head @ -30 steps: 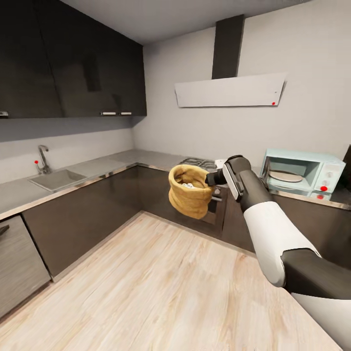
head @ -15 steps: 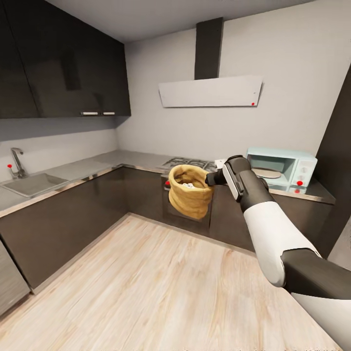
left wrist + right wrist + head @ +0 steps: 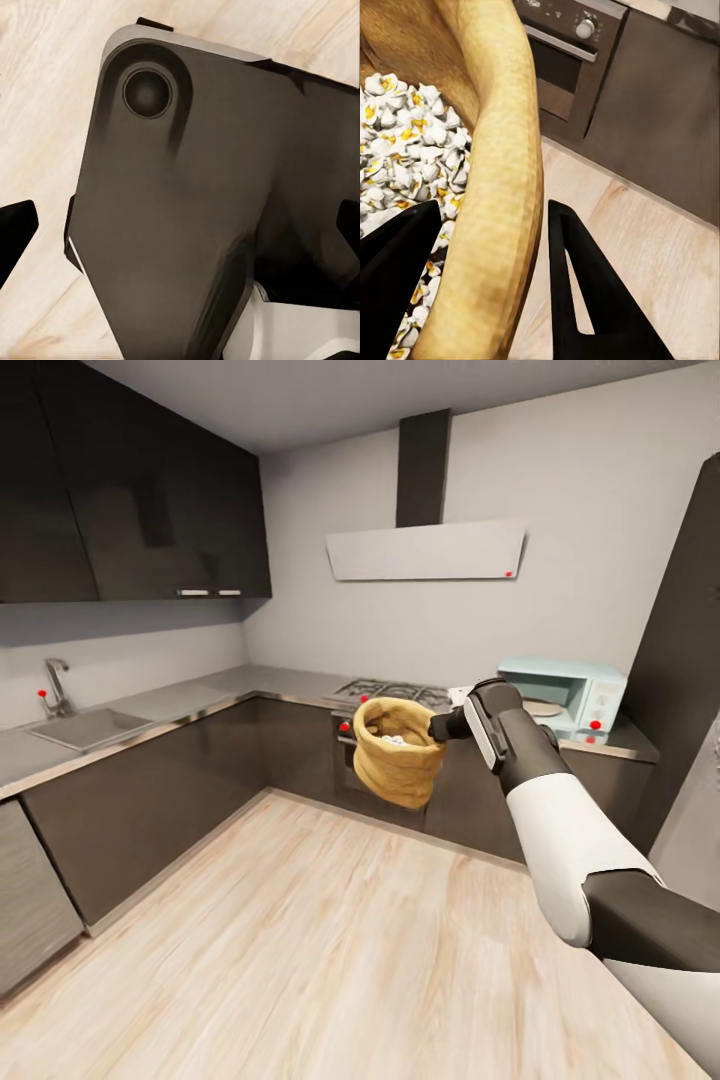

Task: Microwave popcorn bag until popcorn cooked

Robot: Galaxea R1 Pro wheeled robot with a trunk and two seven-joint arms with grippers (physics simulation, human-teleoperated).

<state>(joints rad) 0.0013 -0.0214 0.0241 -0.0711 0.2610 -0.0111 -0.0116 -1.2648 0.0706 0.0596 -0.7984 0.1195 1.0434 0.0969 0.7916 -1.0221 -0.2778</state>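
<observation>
Popcorn bag [image 3: 398,752] rim apparently pinched by right tool [image 3: 437,728] above floor [image 3: 330,940].

The head camera has swung right and then slightly back, so the microwave [image 3: 560,698] now sits nearer the popcorn bag [image 3: 398,752].

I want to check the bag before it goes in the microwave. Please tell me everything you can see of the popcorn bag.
The popcorn bag is a small tan, burlap-like sack with a thick rolled, wrinkled rim. It hangs upright in the air above the wooden floor, in front of the dark cabinets. The right claw pinches its rim, one finger inside and one outside. It is open at the top, and white-and-yellow puffed popcorn fills the inside. Nothing else touches it.
</observation>
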